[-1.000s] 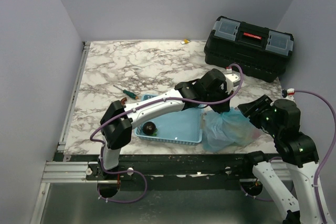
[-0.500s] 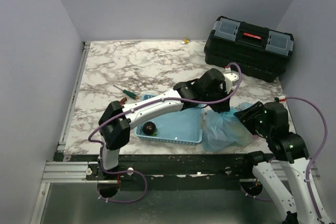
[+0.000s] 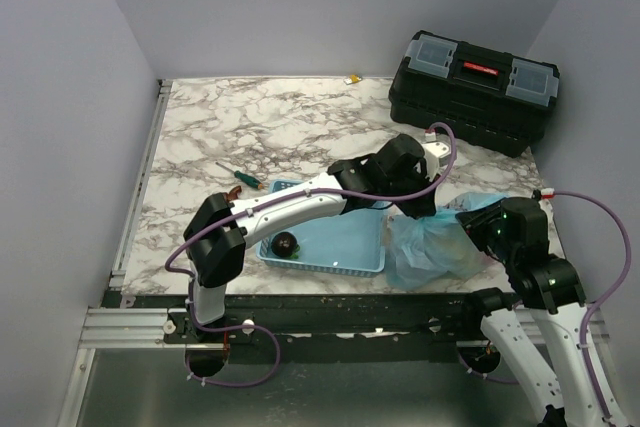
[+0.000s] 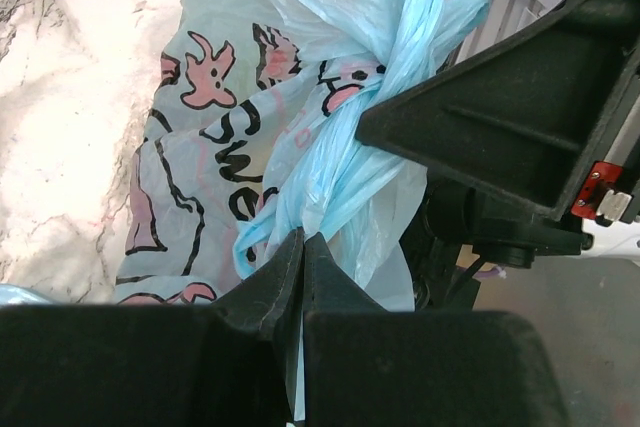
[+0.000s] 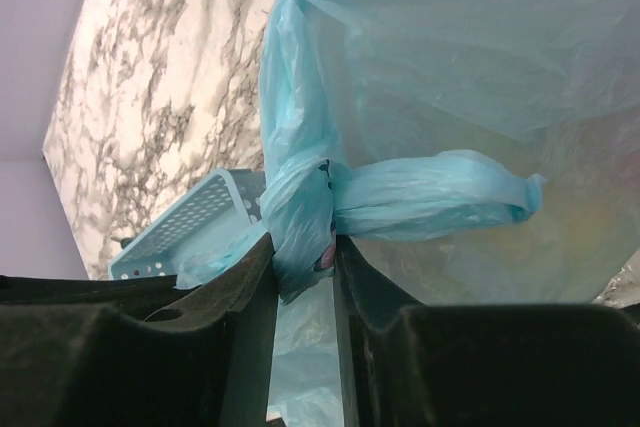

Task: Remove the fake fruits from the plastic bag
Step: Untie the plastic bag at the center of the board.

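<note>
Translucent light-blue film makes up the plastic bag (image 3: 432,252), which sits at about 4 o'clock on the marble table (image 3: 250,117), its side touching the right end of a rigid light-blue latticed basket (image 3: 335,269). The basket holds one dark round plum (image 3: 286,243) in its 8 o'clock corner. Through the bag's film the right wrist view shows only a faint yellowish tint at 3 o'clock; the fake fruits cannot be told apart inside it.

At 1 o'clock on the table stands a black toolbox (image 3: 475,87), lid shut, with two clear-topped compartments and a red label on the handle whose writing is too small to read. A green-handled screwdriver (image 3: 240,175) lies at 10 o'clock from the basket. The bag carries pink cartoon figures and thick dark letters, creased so that no word can be read.

The left wrist view shows the print and the left gripper (image 4: 302,247), fingertips pressed together on a twisted strand of the bag, with a black part of the other arm at 3 o'clock. The right wrist view shows only small bits of print by the fingertips. It shows the twisted handle between the closing fingers of the right gripper (image 5: 303,252) and a corner of the basket at 9 o'clock. From above, both grippers meet over the bag's top and their fingertips are hidden.
</note>
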Tool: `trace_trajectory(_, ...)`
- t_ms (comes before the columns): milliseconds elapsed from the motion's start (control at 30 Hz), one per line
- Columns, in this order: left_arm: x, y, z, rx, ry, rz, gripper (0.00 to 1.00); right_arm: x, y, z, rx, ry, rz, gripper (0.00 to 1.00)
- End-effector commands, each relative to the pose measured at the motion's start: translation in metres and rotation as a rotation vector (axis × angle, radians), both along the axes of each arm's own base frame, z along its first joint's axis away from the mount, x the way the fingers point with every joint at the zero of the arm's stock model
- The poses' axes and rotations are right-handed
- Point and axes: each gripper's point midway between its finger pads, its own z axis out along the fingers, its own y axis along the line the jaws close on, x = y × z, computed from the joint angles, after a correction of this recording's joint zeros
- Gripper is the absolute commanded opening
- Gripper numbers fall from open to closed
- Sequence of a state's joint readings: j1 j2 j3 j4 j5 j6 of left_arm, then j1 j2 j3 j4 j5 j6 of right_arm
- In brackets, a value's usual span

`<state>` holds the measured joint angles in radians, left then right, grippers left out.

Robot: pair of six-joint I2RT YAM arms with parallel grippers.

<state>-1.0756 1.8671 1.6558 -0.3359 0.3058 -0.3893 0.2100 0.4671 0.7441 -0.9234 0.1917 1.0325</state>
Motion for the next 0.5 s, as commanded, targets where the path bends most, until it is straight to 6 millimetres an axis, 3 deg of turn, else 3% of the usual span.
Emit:
trace_trajectory(0, -0.010, 0.005, 0.022, -0.043, -0.009, -0.020, 0.00, 0.008, -0.017, 0.019, -0.026, -0.089, -0.093, 0.27)
trace_trajectory(233, -0.015, 0.008, 0.018, -0.040, 0.006, -0.024, 0.00, 0.012, -0.029, 0.032, -0.081, -0.136, -0.132, 0.14)
trace_trajectory(467, -0.009, 0.013, 0.008, -0.022, -0.001, 0.017, 0.00, 0.013, -0.050, 0.068, -0.188, -0.213, -0.185, 0.07)
